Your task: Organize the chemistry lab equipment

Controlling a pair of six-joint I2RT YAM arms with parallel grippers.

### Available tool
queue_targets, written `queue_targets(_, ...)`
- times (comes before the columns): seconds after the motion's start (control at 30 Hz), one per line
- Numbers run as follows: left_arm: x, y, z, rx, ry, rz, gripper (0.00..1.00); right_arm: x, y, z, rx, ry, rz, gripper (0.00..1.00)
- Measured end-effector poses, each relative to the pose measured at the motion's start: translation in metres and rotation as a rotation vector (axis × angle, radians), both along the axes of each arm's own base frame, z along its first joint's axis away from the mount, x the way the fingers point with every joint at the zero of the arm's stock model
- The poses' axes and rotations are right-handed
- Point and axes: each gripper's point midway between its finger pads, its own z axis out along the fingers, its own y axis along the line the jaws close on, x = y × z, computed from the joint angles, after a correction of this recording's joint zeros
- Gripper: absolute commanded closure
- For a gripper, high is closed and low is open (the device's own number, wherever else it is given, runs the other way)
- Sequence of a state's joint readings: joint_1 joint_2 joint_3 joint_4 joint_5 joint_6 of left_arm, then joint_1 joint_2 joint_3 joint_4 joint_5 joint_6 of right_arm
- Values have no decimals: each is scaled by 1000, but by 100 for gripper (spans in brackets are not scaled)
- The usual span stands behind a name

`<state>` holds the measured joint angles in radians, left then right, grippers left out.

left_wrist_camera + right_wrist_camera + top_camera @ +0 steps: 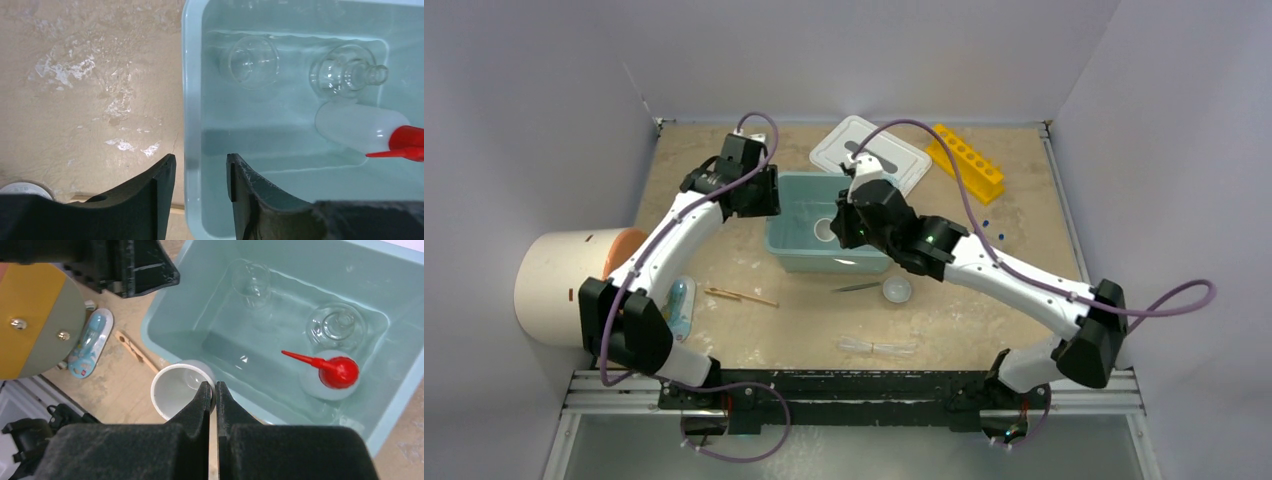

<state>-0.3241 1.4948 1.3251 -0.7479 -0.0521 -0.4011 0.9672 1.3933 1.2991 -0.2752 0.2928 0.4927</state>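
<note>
My right gripper point(214, 390) is shut on the rim of a tiny white bowl point(175, 390) and holds it over the teal tub point(799, 255). In the tub lie the squeeze bottle with the red nozzle point(335, 375), a clear beaker point(252, 282) and a clear flask point(335, 325). My left gripper point(200, 172) is open and straddles the tub's left wall point(192, 100) without touching it. A second white bowl point(896, 290), tweezers point(856, 287), wooden sticks point(742, 295), clear tubes point(879, 346) and blue pieces point(994, 225) lie on the table.
The tub's white lid point(871, 152) and a yellow rack point(965, 162) lie behind the tub. A big cream cylinder point(564, 285) stands at the left edge, with a light-blue packet point(677, 305) beside it. Walls close in the table on three sides.
</note>
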Motion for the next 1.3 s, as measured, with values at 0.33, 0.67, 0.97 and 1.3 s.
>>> queue_targets(0.33,-15,7,65,-48,-214,-20,47,45,37,-60,-86,93,18,100)
queue_targets(0.67,-47,9,113,-138,-398,-57,39,71,72,-120,-174,188,60,100)
queue_targets(0.97,-49,10,115,-109,-416,-95,39,80,87,-166,-253,263,75,100)
queue_targets(1.3,-55,12,124,-100,-450,-115,39,83,90,-204,-309,312,73,100)
